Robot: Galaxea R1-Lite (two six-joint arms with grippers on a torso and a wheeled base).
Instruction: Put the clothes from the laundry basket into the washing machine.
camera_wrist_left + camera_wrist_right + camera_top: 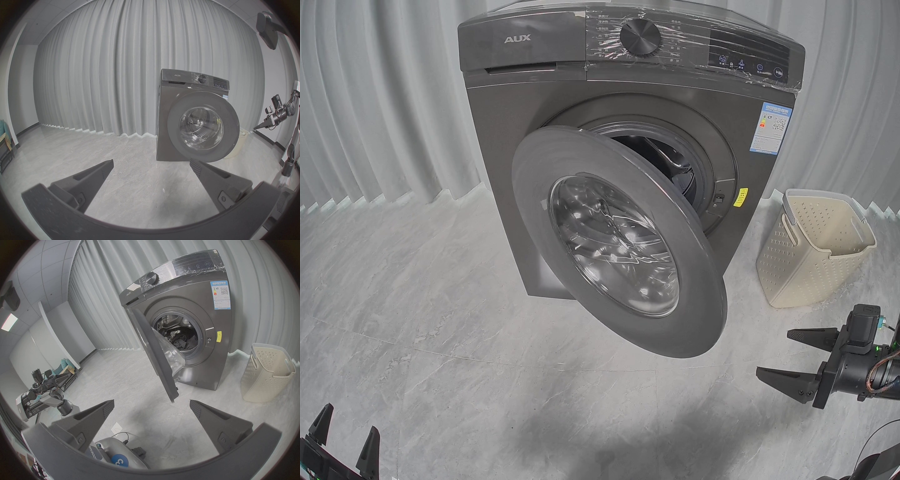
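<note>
**Clothes [182, 340] in the drum; both grippers empty**

1. Left gripper [345, 434]: the jaws stand wide apart with nothing between them. It is high over bare floor [456, 325], well apart from the machine.
2. Right gripper [775, 353]: the jaws are likewise spread wide and hold nothing. The fingertips point across the floor toward the open door [700, 294].
3. The door hangs from the hinge side that faces the left gripper and swings out toward the robot. Its face stands between the left jaws and the drum opening [669, 162]. From the right jaws, the line into the opening passes the door's free edge unobstructed.
4. The clothes lie as a dark crumpled heap low inside the drum of the washing machine [506, 137], ahead of the right jaws and beyond the door. The heap shows no clear long axis.
5. The laundry basket [800, 262] stands upright on the floor just beside the machine, ahead and to the right of the right jaws, mouth upward. The visible part of its interior holds no garment.

Assessment: the transfer appears complete or nearly so. Any further reach into the basket or drum favours the right arm, which is nearer to both. Hazard: the door's free edge lies close to that approach path; open floor remains on the basket side.
</note>
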